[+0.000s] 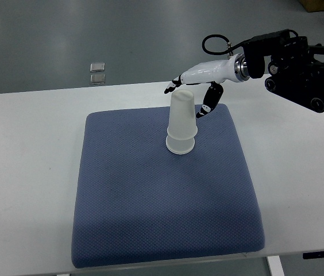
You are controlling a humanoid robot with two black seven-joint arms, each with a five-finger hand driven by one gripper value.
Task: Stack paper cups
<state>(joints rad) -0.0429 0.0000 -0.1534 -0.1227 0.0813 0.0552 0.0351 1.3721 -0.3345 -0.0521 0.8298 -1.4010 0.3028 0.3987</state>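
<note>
A blue-grey cushioned mat lies on a white table; two small squares sit on the floor.

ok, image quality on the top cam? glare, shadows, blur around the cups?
Top view: even, diffuse light, no glare on the white table; only a faint soft shadow on the blue mat beside the stacked paper cups; cups and the right robot hand sharp, no motion blur; white cups separate cleanly against the mat.

The right arm reached in from the far right, its right hand hanging with fingers spread open.
</note>
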